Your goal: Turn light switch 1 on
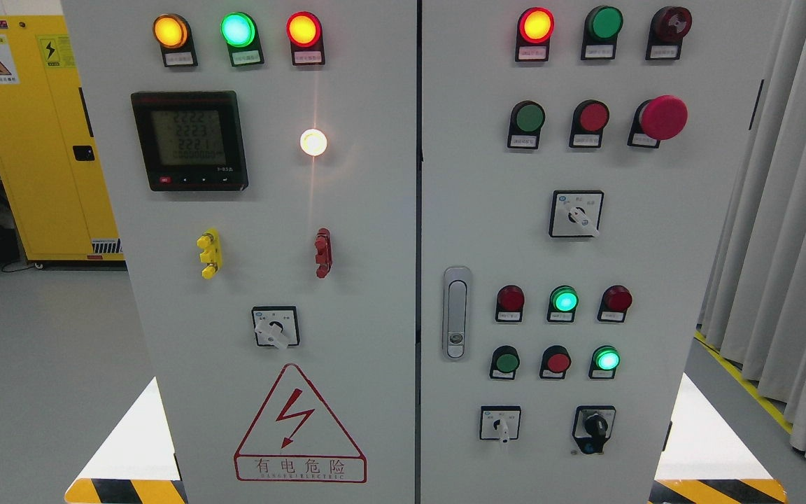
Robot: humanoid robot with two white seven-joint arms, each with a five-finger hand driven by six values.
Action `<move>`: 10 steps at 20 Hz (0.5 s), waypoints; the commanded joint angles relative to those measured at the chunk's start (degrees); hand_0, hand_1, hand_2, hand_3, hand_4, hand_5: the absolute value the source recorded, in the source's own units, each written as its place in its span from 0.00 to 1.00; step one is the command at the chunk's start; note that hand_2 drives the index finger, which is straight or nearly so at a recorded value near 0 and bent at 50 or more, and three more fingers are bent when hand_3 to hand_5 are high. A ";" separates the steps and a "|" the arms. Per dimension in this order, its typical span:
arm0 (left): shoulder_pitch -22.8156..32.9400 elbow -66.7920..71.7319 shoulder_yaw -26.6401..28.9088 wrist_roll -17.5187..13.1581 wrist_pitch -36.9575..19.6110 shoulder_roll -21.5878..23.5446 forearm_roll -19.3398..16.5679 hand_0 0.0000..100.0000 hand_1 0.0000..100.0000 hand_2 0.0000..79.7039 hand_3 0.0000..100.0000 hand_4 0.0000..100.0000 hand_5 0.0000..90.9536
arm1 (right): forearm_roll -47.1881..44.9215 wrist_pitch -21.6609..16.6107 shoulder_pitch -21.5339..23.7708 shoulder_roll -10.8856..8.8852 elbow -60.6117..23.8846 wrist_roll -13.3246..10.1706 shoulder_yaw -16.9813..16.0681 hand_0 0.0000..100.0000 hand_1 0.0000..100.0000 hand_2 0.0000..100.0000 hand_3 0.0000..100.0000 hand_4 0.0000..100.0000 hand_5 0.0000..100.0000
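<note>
Control cabinet (375, 280) dead ahead, switches at chest height for easy reach; neither hand in shot, so fingers' state can't be told

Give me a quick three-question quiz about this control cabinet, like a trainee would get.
1. True or false: the white lamp beside the digital meter is lit.
2. Which top-row lamp on the right door glows? A) red lamp B) green lamp C) dark red beacon
3. Fill in: the door handle sits on the ____ door's left edge.

Key: 1 true; 2 A; 3 right.
</note>
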 commanded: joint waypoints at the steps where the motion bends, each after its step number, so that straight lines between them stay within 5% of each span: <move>1: 3.81 28.15 2.03 -4.51 -4.95 4.11 3.34 0.10 0.36 0.67 0.83 0.82 0.65 | 0.00 0.00 0.00 0.00 0.00 0.05 0.00 0.00 0.50 0.04 0.00 0.00 0.00; 7: 3.81 50.48 2.47 -14.71 -9.17 4.02 3.17 0.10 0.34 0.53 0.71 0.71 0.53 | 0.00 0.00 0.00 0.00 0.00 0.05 0.00 0.00 0.50 0.04 0.00 0.00 0.00; 10: 3.73 60.77 1.77 -17.18 -10.49 3.76 2.64 0.11 0.34 0.39 0.63 0.66 0.45 | 0.00 0.00 0.00 0.00 0.00 0.05 0.00 0.00 0.50 0.04 0.00 0.00 0.00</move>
